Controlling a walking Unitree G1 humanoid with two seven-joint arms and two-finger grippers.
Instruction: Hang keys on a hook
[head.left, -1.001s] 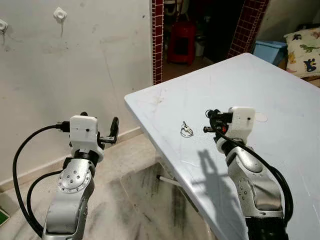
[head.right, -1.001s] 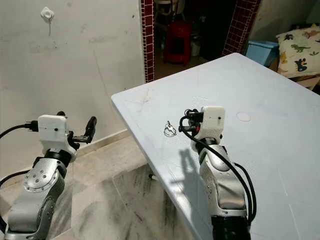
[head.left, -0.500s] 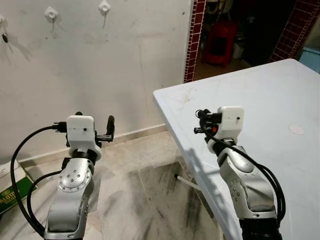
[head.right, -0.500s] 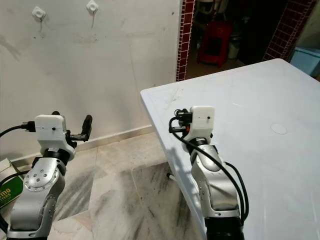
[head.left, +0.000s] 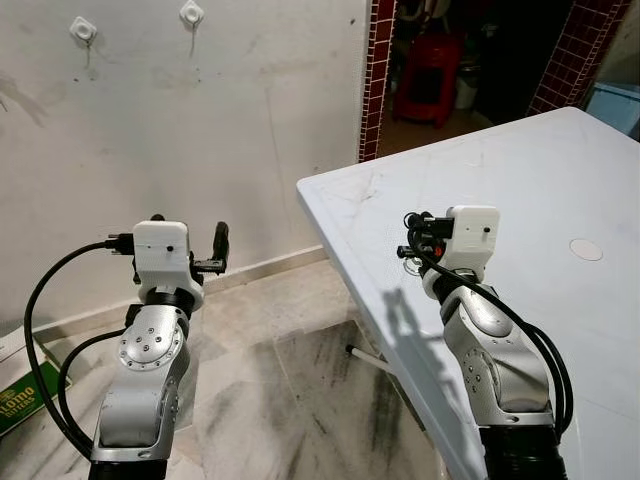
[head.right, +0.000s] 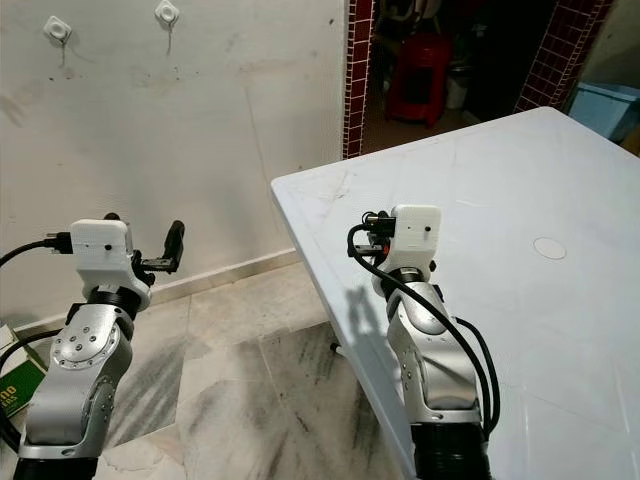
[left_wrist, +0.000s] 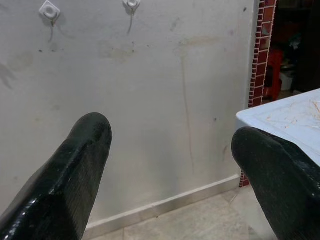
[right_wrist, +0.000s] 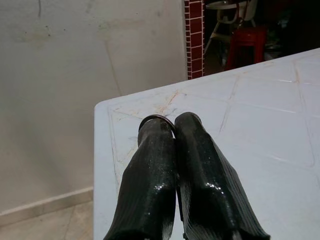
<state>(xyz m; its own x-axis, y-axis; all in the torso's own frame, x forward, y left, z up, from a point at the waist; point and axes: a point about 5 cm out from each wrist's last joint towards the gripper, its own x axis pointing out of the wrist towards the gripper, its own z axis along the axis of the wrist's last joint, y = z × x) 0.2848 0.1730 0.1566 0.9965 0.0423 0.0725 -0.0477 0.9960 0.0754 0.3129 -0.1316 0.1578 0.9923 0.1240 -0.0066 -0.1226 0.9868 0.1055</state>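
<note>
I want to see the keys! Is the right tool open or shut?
Shut: the right tool has its fingers pressed together, pinching the key ring.

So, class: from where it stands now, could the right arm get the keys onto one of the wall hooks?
Probably not yet. The right gripper holds the key ring over the table; the hooks sit high and far left.

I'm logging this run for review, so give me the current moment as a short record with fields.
stage: keys picked up, not yet hung
right gripper: shut on the key ring, held above the white table near its wall-side edge
left gripper: open, holding nothing, pointing at the wall
hooks: two white wall hooks high on the wall, ahead and to the robot's left
wall: pale, scuffed
floor: marble tiles, a green box at the far left
</note>
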